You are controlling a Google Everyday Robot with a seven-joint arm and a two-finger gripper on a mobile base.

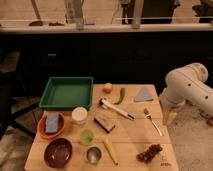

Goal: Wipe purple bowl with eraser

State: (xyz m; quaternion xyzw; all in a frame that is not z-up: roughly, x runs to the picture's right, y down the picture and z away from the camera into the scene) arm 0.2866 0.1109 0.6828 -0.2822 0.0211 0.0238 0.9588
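The purple bowl (pixel 58 152) sits at the front left of the wooden table (pixel 135 132), dark maroon and glossy. The eraser (pixel 104 123), a small block with a pale top and dark base, lies near the table's middle, to the right of and behind the bowl. The white robot arm (pixel 187 90) hangs off the table's right side. Its gripper (pixel 171 118) points down beside the right table edge, well away from both the eraser and the bowl.
A green tray (pixel 67 92) stands at the back left. An orange bowl with a blue sponge (pixel 51 123), a white cup (pixel 79 115), a green cup (pixel 86 136), a metal cup (pixel 92 154), a white-handled brush (pixel 115 108), a fork (pixel 152 121), grapes (pixel 150 153) and a banana (pixel 110 149) lie around.
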